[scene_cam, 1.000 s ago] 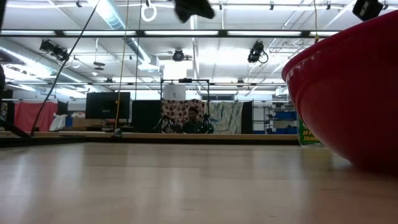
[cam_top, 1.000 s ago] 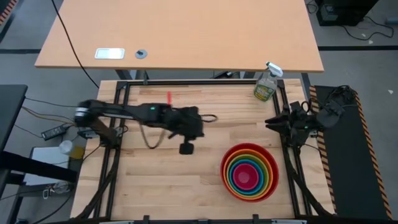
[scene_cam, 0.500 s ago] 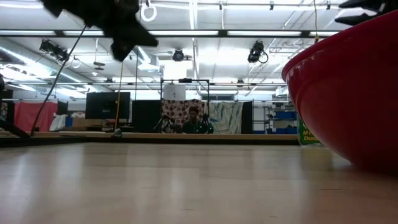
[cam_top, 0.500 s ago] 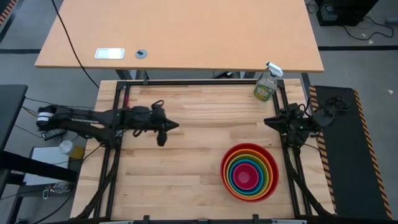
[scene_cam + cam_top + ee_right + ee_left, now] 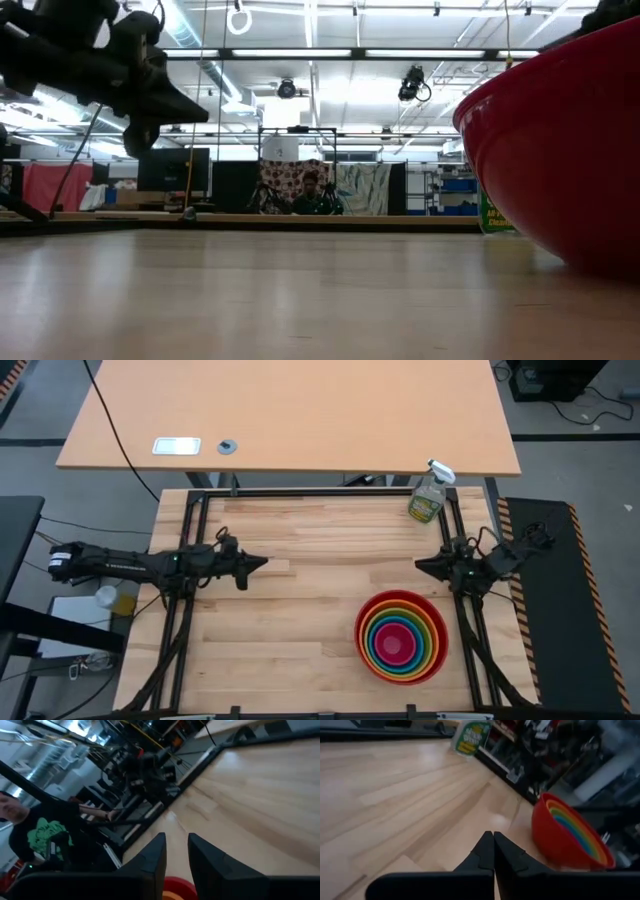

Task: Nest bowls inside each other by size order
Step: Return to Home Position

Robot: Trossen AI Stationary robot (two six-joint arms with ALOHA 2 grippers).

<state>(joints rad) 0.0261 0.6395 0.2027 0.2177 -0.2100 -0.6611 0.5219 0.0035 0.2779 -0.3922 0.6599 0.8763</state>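
The bowls (image 5: 401, 637) stand nested in one stack on the table's right near part, red outermost, then orange, green and blue rings, pink innermost. The red bowl's wall fills the right of the low view (image 5: 560, 150), and the stack shows in the left wrist view (image 5: 570, 835). My left gripper (image 5: 262, 561) is shut and empty at the table's left edge, lying level above the wood; its shut fingers show in its wrist view (image 5: 493, 840). My right gripper (image 5: 420, 565) is at the table's right edge, far of the bowls, fingers a little apart (image 5: 176, 845) and empty.
A clear spray bottle (image 5: 428, 493) stands at the table's far right corner. A black frame rail (image 5: 300, 491) runs round the table. A person in a black shirt (image 5: 40, 835) stands beyond the table's left side. Bare wood lies between the two arms.
My left gripper has drawn back from the table's middle toward its left edge, tipped from pointing down to lying level, and come lower. The stack of bowls has stayed where it was.
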